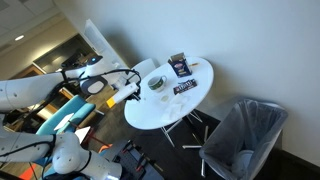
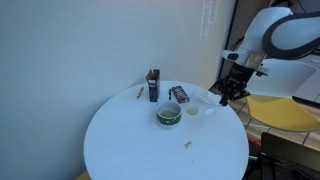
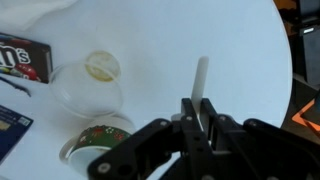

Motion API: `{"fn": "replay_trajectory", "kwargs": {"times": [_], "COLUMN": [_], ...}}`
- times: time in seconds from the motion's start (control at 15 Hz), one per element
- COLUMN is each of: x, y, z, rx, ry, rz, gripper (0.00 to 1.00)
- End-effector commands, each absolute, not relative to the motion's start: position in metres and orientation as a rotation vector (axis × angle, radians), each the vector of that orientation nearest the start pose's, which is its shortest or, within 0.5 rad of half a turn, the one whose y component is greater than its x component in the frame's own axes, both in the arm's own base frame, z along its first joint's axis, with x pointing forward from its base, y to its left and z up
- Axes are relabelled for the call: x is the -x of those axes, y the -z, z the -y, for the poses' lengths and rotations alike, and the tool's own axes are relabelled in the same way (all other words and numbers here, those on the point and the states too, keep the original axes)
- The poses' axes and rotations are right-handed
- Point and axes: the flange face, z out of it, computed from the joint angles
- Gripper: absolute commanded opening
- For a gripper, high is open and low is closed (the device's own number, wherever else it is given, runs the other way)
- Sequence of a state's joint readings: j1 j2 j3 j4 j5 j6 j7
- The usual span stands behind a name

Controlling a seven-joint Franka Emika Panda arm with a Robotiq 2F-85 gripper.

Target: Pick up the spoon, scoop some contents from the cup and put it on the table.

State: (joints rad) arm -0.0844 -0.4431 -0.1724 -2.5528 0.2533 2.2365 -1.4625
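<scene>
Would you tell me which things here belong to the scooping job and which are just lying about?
Job: spoon in the gripper, cup, table.
Lying about: upright small box, flat dark packet, trash bin.

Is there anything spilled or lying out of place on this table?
Yes: in an exterior view a small brownish speck lies on the bare table, in front of the cup and apart from it. It may be spilled contents; it is too small to tell. Nothing is tipped over. The hand grips the spoon.
</scene>
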Motion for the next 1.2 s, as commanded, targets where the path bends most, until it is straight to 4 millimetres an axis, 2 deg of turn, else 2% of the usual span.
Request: {"fn": "replay_trajectory", "kwargs": {"times": [0.0, 0.13, 0.2, 0.27, 0.4, 0.47, 0.6, 0.8, 1.0, 1.13], "x": [-0.390, -0.389, -0.389, -0.388, -0.388, -0.388, -0.405, -0.430, -0.455, -0.473], "y": [-0.491, -0.513, -0.495, -0.505, -0.511, -0.510, -0.516, -0.534, -0.543, -0.544], "z": [0.094, 0.093, 0.098, 0.097, 0.096, 0.096, 0.109, 0.121, 0.122, 0.114], "rx": [2.641, 2.677, 2.645, 2.658, 2.668, 2.667, 2.732, 2.768, 2.777, 2.748], "ry": [0.411, 0.376, 0.422, 0.418, 0.419, 0.416, 0.471, 0.436, 0.245, 0.122], "rz": [1.641, 1.698, 1.669, 1.690, 1.697, 1.698, 1.692, 1.818, 1.978, 2.116], "gripper": [0.03, 0.03, 0.12, 0.12, 0.12, 0.03, 0.03, 0.03, 0.03, 0.03]}}
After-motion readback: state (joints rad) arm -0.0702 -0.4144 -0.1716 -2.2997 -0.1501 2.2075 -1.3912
